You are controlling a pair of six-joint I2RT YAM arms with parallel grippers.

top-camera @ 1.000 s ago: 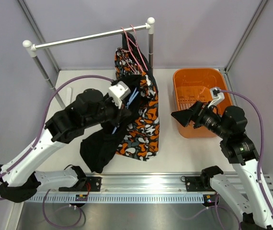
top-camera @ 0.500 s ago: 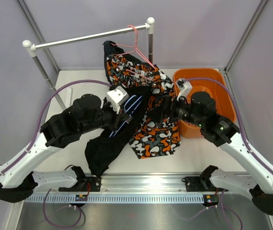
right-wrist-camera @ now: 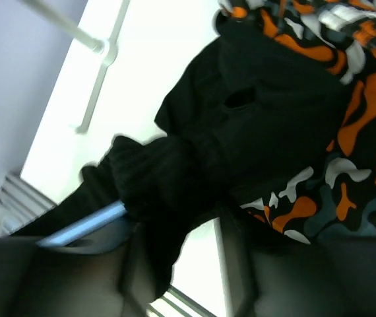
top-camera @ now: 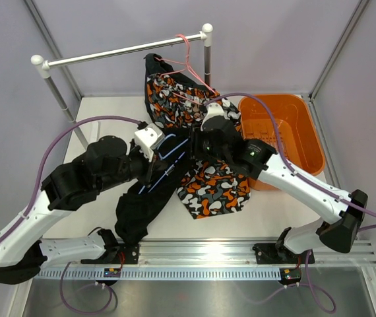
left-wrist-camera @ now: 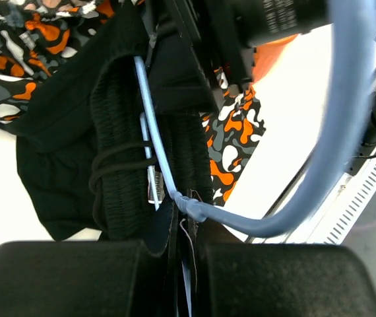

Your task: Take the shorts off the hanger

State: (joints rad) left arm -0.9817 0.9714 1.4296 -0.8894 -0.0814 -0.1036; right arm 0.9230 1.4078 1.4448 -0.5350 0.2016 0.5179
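While the left gripper (left-wrist-camera: 185,254) clamps the blue hanger (left-wrist-camera: 204,212) steady, the right gripper (right-wrist-camera: 178,264), jaws apart, straddles the black shorts (right-wrist-camera: 260,112), seemingly to pull them free.

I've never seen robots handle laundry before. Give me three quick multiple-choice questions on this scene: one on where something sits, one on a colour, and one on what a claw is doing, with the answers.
1. Where is the orange bin?
A) on the table, to the right of the camouflage shorts
B) on the floor
C) upside down on the left arm

2. What colour is the hanger hooked on the rail?
A) green
B) pink
C) yellow

3. What is the left gripper doing?
A) gaping open over the bin
B) shut on the blue hanger
C) lying flat on bare table

Answers:
1 A: the top view shows the bin standing on the table beside the shorts.
2 B: the wire hooked over the rail is pink.
3 B: the left wrist view shows the fingers pressed together where the blue wire enters.
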